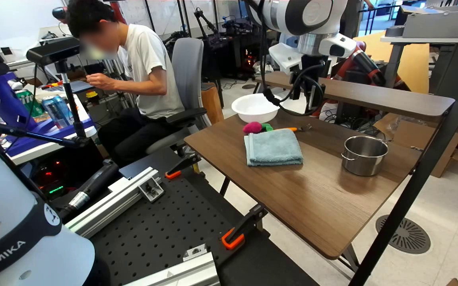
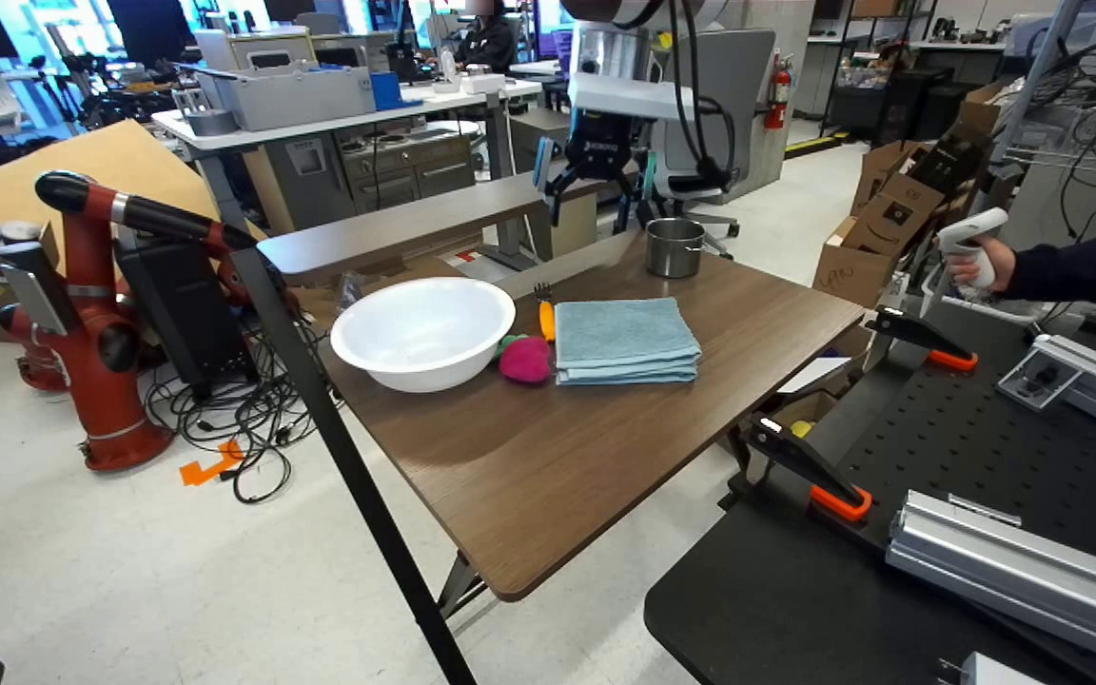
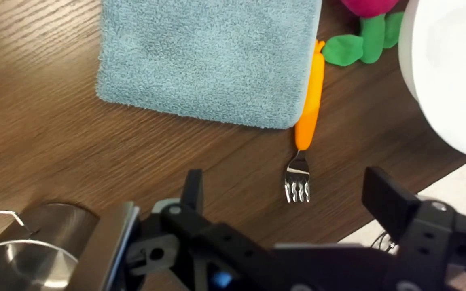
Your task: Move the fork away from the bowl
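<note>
Table (image 2: 567,457): brown, streaky wood grain.
Fork (image 3: 307,121): orange handle, silver head. Bowl (image 2: 420,369): white. Towel (image 3: 204,60): soft blue-green. Plush toy (image 2: 525,360): magenta bulb, green stem and leaves. Pot (image 2: 673,252): silver. Gripper (image 2: 588,219): black, touches of bright blue. Clamps (image 2: 807,464): black, orange ends. Perforated board (image 2: 976,447): black, dotted with regular rows of holes. Neighbouring robot (image 2: 108,357): brick red, black sections higher up.

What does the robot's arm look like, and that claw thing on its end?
The arm is white and rounded, with dark trim and a silver collar; black cables loop beside it. The gripper is black with jointed links, blue strips on its sides and pale lettering. Its fingers are dark and blocky.
</note>
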`<state>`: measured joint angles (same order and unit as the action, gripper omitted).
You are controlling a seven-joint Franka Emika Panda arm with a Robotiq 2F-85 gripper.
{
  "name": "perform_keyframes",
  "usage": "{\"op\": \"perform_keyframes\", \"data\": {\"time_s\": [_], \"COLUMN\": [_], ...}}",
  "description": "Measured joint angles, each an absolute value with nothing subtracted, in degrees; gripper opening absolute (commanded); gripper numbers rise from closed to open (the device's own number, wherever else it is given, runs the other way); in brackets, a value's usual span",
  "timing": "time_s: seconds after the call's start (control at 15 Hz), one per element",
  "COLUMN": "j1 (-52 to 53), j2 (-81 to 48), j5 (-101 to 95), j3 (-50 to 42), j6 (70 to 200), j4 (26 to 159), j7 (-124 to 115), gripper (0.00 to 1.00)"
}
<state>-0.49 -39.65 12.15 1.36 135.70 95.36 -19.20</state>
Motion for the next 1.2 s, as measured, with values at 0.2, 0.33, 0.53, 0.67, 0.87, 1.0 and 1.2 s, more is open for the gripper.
{"op": "perform_keyframes", "data": {"time_s": [0.2, 0.33, 0.53, 0.67, 0.87, 1.0, 1.2], "j1": [0.4, 1.0, 1.8, 2.2, 2.9, 3.3, 3.5], "j2": [-43.9, -46.6, -50.6, -53.3, -57.1, -59.3, -61.9], "j5": [12.1, 12.1, 12.1, 12.1, 12.1, 12.1, 12.1], "j3": [1.4, 1.4, 1.3, 1.2, 0.8, 0.5, 0.3], "j6": [133.2, 131.3, 129.1, 127.9, 126.0, 124.4, 122.0], "j4": [90.3, 86.9, 82.2, 79.1, 74.8, 72.1, 68.4], "j7": [-21.2, -22.8, -25.7, -27.5, -29.9, -31.0, -32.4], "gripper": [1.0, 1.0, 1.0, 1.0, 1.0, 1.0, 1.0]}}
